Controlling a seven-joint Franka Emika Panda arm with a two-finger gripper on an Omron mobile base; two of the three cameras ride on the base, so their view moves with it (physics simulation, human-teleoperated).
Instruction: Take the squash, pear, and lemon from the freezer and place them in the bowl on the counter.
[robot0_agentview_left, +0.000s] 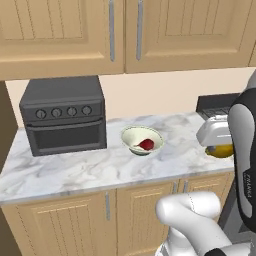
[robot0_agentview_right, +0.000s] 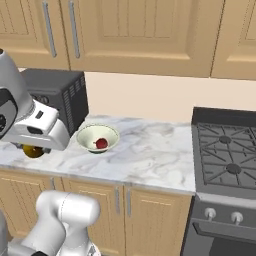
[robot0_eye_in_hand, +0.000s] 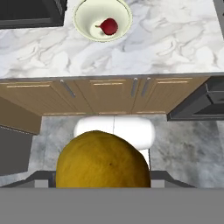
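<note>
One bowl (robot0_agentview_left: 142, 140) sits at the centre of the left base view on the marble desk (robot0_agentview_left: 75, 170), just right of the single dark toaster oven (robot0_agentview_left: 64, 115). It holds one red fruit (robot0_agentview_left: 146, 144) (a pear, by its shape in the hand view). One round yellow-orange fruit (robot0_eye_in_hand: 103, 164), which may be the lemon or the squash, sits at the bottom centre of the hand view. The fingers (robot0_eye_in_hand: 103, 183) are part open and closed around it. One gas stove (robot0_agentview_right: 225, 155) is at the right of the right base view.
</note>
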